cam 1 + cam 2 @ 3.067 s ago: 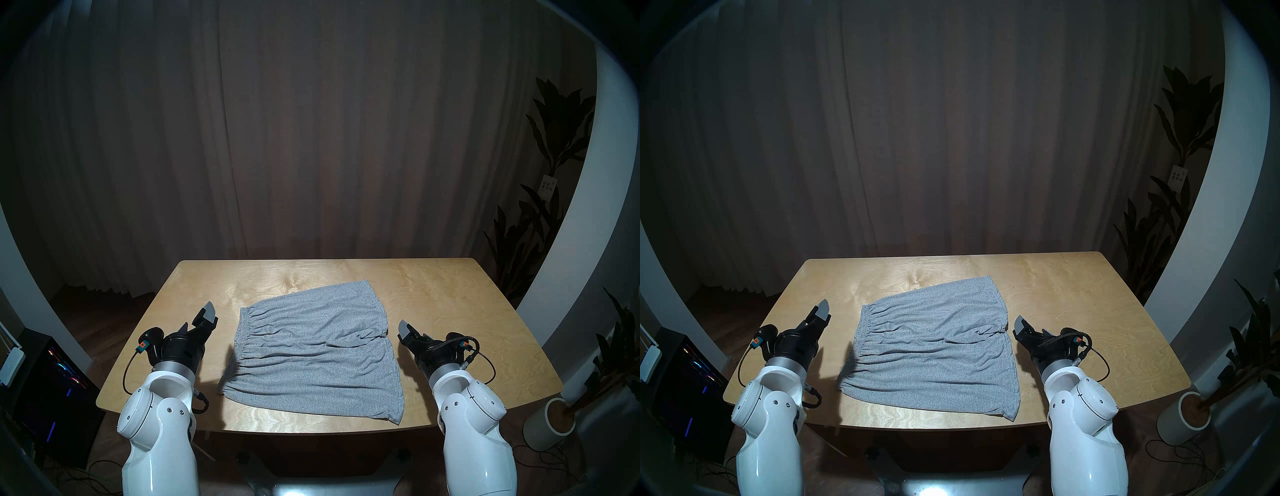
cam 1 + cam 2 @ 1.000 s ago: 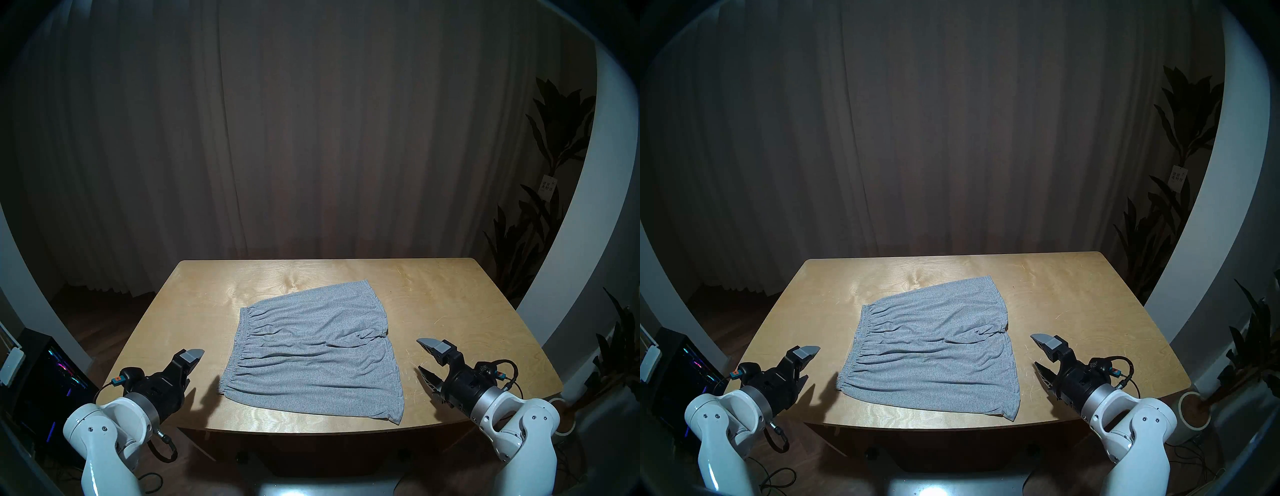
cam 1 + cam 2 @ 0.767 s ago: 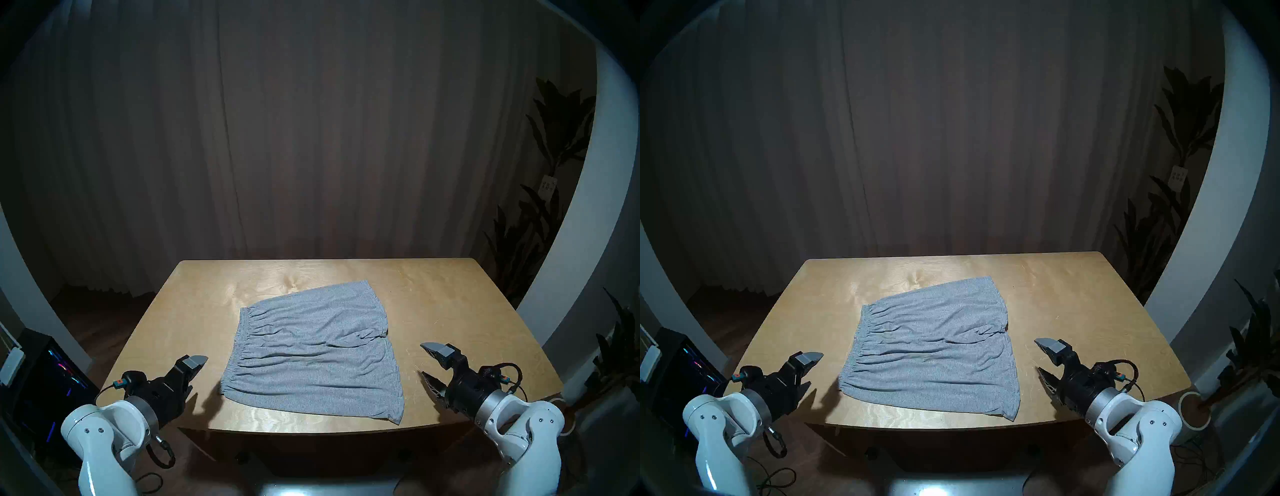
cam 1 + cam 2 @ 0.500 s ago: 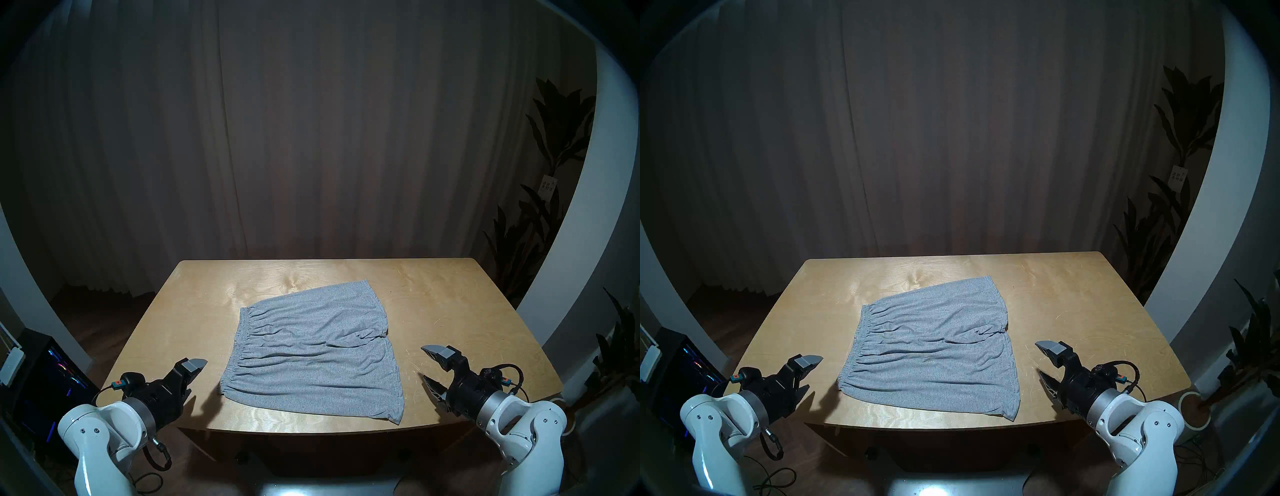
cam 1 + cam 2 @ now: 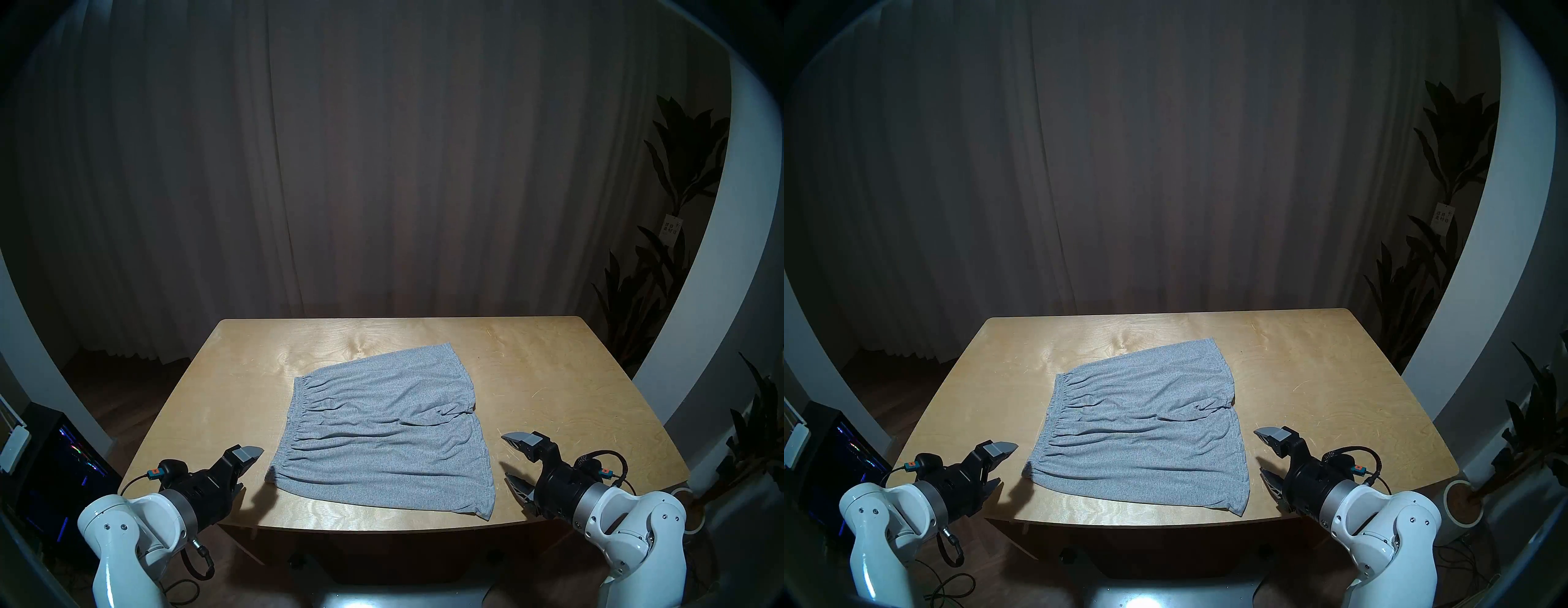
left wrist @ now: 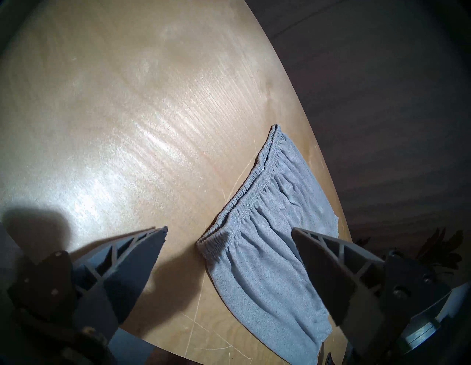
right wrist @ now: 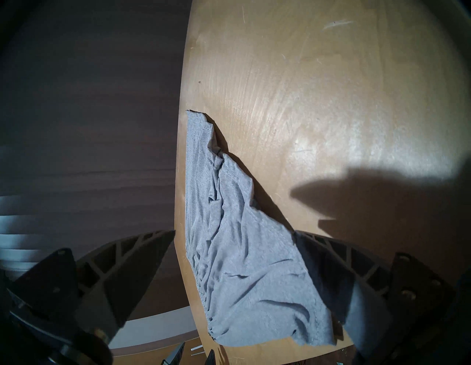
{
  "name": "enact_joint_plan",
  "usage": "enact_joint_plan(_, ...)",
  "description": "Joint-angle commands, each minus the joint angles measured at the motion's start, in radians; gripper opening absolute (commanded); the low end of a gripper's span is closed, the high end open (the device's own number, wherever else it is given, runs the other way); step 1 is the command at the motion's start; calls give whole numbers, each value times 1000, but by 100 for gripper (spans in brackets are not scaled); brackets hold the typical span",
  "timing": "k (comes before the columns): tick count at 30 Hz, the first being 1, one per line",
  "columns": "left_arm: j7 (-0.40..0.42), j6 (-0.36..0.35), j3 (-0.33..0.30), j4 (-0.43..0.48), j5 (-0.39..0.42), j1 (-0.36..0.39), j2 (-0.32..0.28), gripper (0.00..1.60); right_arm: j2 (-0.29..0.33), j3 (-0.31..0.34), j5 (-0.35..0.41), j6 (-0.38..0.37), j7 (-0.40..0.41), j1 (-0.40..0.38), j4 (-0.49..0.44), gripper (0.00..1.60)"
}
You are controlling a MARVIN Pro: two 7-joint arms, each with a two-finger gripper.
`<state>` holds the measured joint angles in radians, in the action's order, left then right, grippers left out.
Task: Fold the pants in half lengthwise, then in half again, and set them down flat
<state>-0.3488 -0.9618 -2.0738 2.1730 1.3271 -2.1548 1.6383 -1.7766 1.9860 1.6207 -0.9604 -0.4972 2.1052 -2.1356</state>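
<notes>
The light grey pants [image 5: 382, 433] lie spread and wrinkled on the wooden table [image 5: 551, 382], with the gathered waistband to the left and the leg hems to the right. My left gripper [image 5: 250, 469] is open and empty, low over the table just left of the waistband's near corner [image 6: 211, 244]. My right gripper [image 5: 505, 456] is open and empty, just right of the near leg's hem [image 7: 280, 234]. Neither gripper touches the cloth. The pants [image 5: 1144, 429], left gripper [image 5: 1006, 463] and right gripper [image 5: 1258, 451] show the same way in the other head view.
The near leg's corner [image 5: 485, 516] lies close to the table's front edge. A computer tower [image 5: 55, 467] stands on the floor at the left. A white plant pot [image 5: 1463, 505] stands at the right. A dark curtain [image 5: 382, 170] hangs behind the table.
Both arms drew back from beside the middle of the pants toward the front edge, and only the left one dropped. In the last half second both open grippers moved inward toward the pants' near corners. The pants have not moved.
</notes>
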Motion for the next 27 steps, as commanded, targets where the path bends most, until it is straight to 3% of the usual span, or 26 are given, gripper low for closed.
enact_joint_plan(1,-11,2,18,-27,14,17,-56,160,4,-14,66,6,-58,-8,-24,160)
enact_joint_plan(13,-37,2,35,-82,61,48,-127,160,12,-18,165,49,-204,-25,-28,160)
enact_joint_plan(27,-17,2,87,-113,149,35,-232,160,28,-56,293,128,-388,-36,-17,160)
